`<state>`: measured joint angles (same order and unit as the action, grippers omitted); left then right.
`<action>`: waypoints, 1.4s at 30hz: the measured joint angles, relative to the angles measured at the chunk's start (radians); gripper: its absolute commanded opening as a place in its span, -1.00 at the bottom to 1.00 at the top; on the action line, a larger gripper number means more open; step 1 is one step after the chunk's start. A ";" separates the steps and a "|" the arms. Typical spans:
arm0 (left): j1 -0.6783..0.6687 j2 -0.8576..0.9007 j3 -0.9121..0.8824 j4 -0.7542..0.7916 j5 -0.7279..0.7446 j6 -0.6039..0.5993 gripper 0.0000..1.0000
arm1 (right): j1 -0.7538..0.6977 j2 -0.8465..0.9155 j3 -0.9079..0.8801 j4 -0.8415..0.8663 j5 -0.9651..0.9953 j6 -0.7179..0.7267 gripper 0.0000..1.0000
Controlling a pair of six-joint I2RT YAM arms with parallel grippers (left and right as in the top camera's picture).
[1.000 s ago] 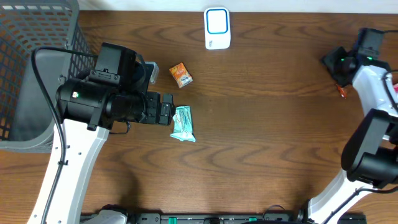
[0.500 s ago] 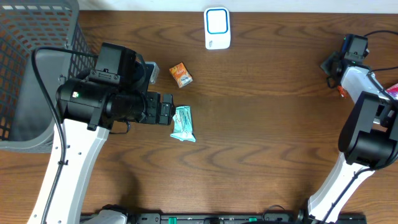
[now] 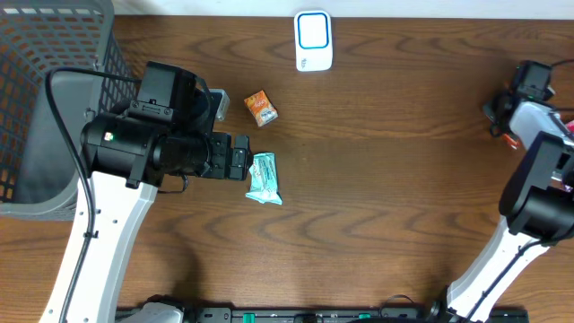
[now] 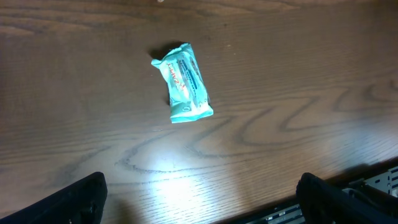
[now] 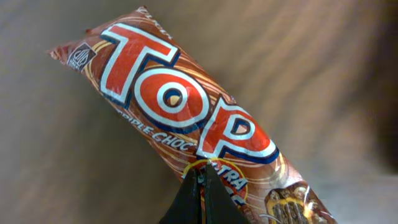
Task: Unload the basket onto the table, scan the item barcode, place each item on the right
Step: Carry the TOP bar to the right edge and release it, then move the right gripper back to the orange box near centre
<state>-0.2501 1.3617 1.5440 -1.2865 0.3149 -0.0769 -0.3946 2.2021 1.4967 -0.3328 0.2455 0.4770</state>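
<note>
A brown and red "Top" chocolate bar [image 5: 180, 106] fills the right wrist view, lying slantwise on the table. My right gripper [image 5: 202, 177] is shut, its fingertips pressed together over the wrapper's lower part; I cannot tell whether they pinch it. Overhead, that gripper [image 3: 502, 121] sits at the far right edge with a red bit of the bar [image 3: 511, 141] beside it. My left gripper [image 4: 202, 205] hangs wide open above bare table, a teal packet [image 4: 182, 82] lying beyond its fingers. The white scanner [image 3: 313, 40] stands at the back centre.
A small orange packet [image 3: 261, 108] lies behind the teal packet [image 3: 264, 178]. A grey mesh basket [image 3: 45, 90] takes up the left side, beside the left arm. Bare wooden table stretches between the two arms.
My right gripper's jaws have closed and its wrist has shifted a little to the right. The left arm and the packets have not moved.
</note>
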 measured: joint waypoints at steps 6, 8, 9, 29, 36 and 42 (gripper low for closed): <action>0.000 0.000 0.000 0.000 0.000 0.000 0.96 | -0.055 -0.031 -0.001 -0.059 -0.001 -0.027 -0.98; 0.000 0.000 0.000 0.000 0.000 0.000 0.95 | -0.055 -0.062 -0.003 -0.064 -0.024 -0.037 -0.75; 0.000 0.000 0.000 0.000 0.000 0.000 0.96 | -0.051 -0.087 -0.004 -0.064 -0.041 -0.042 -0.64; 0.000 0.000 0.000 0.000 0.000 0.000 0.96 | 0.480 -0.461 -0.043 -0.584 -0.661 0.027 0.99; 0.000 0.000 0.000 0.000 0.000 0.000 0.96 | 0.741 -0.448 -0.155 -0.481 -0.596 0.031 0.99; 0.000 0.000 0.000 0.000 0.000 0.000 0.96 | 0.846 -0.442 -0.170 -0.434 -0.565 0.031 0.99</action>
<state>-0.2504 1.3617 1.5440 -1.2861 0.3149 -0.0772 0.4519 1.7599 1.3266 -0.7666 -0.3191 0.5076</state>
